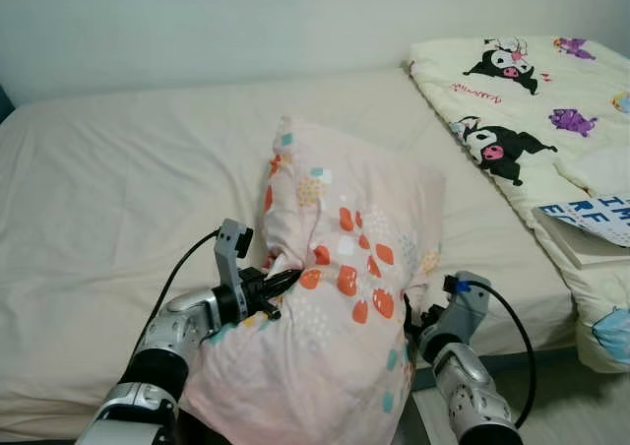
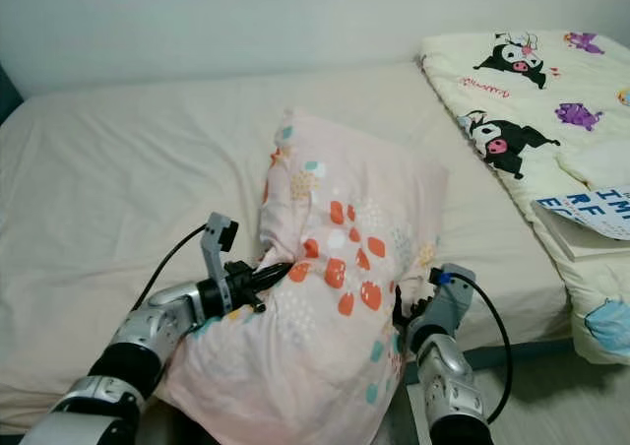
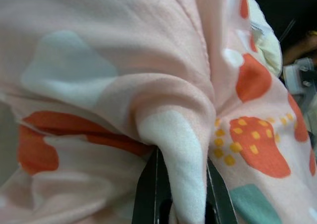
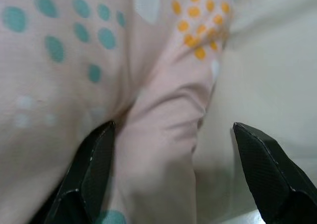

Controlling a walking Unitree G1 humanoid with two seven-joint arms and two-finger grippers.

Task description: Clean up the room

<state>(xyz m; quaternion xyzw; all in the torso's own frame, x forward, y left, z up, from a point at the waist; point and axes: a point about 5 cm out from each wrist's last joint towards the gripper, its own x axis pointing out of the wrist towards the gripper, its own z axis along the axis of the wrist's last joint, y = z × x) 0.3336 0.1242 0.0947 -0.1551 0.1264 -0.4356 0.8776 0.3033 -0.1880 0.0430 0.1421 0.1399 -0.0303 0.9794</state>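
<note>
A pink pillow [image 1: 345,268] with orange, teal and white patches stands tilted at the near edge of the cream bed [image 1: 118,169], leaning out over the edge toward me. My left gripper [image 1: 281,286] is shut on a pinched fold of its left side; in the left wrist view the fabric [image 3: 173,149] is squeezed between the fingers [image 3: 148,194]. My right gripper [image 4: 173,169] is at the pillow's right edge, open, its fingers [image 4: 94,174] spread wide on either side of a loose fold. In the left eye view its tips show at the pillow's right edge.
A cream quilt [image 1: 532,100] with black cartoon figures covers the bed's right side. A flat book or box [image 1: 591,228] with blue letters lies on it. A white wall runs behind the bed. Grey floor [image 1: 571,396] shows at the lower right.
</note>
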